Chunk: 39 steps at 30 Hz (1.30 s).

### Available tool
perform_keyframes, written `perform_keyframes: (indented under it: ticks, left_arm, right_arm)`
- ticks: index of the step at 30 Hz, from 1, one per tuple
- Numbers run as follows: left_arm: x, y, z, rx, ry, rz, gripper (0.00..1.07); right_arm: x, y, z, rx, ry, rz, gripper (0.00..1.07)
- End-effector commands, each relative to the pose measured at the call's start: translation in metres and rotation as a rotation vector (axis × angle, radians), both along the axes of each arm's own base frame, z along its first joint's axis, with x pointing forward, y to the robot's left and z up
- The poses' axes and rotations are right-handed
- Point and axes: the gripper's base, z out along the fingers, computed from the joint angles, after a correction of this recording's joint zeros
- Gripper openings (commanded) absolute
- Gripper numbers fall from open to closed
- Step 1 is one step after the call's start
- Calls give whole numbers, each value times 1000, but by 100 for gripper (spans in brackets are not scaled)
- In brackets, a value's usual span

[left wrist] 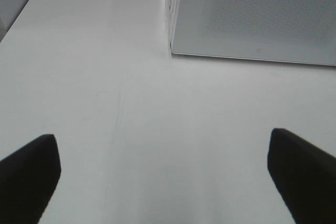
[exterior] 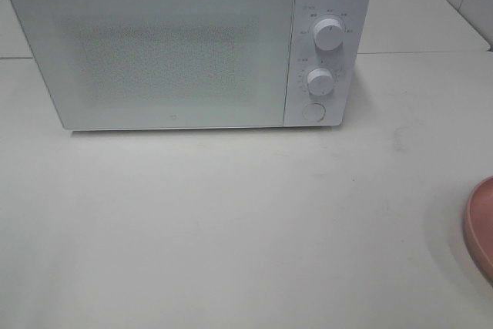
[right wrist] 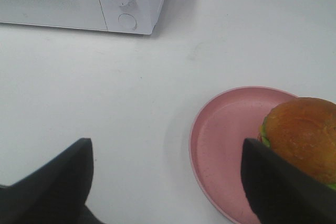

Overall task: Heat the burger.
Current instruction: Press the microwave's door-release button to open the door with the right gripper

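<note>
Sitting on a round pink plate (right wrist: pixel 226 140), the burger (right wrist: pixel 304 135) showed a glossy golden-brown bun with a strip of green filling at its lower edge. It rested toward one side of the plate, leaving much of the pink surface bare. The plate lay flat on the white table (exterior: pixel 231 229), well apart from the microwave. In the high view only a curved edge of the plate (exterior: pixel 481 225) showed, at the right border.

The right claw (right wrist: pixel 167 150) hung above the table beside the plate, its two dark fingers spread wide and holding nothing. In the right wrist view one finger (right wrist: pixel 278 187) overlapped the near side of the plate and burger; I could not tell whether it touched either.

The white microwave (exterior: pixel 177 44) stood at the back of the table with its door (exterior: pixel 154 52) closed, a speckled grey window filling most of the front. To the right of the door were an upper knob (exterior: pixel 330 32), a lower knob (exterior: pixel 319 80) and a round button (exterior: pixel 313 111) beneath them.

The left claw (left wrist: pixel 163 137) hovered over bare table near the microwave's left front corner, fingers wide apart and empty.
</note>
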Motion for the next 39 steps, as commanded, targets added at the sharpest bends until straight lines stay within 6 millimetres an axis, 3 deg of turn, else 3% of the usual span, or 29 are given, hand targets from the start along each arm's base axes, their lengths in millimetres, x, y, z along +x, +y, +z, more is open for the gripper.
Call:
perform_keyframes:
  ticks: [1, 15, 17, 20, 39]
  left_arm:
    - [-3, 0, 0, -2, -27, 0, 100]
    - [-3, 0, 0, -2, -27, 0, 100]
    - [-3, 0, 0, -2, -27, 0, 100]
    - [-3, 0, 0, -2, -27, 0, 100]
    - [-3, 0, 0, -2, -27, 0, 100]
  right_arm:
    - [-4, -1, 0, 0, -27, -3, 75]
    - [-4, -1, 1, 2, -36, -4, 75]
    - [-1, 2, 14, 24, -65, 8, 75]
    - [1, 2, 16, 28, -69, 10, 75]
    - [73, 15, 28, 31, 12, 6, 75]
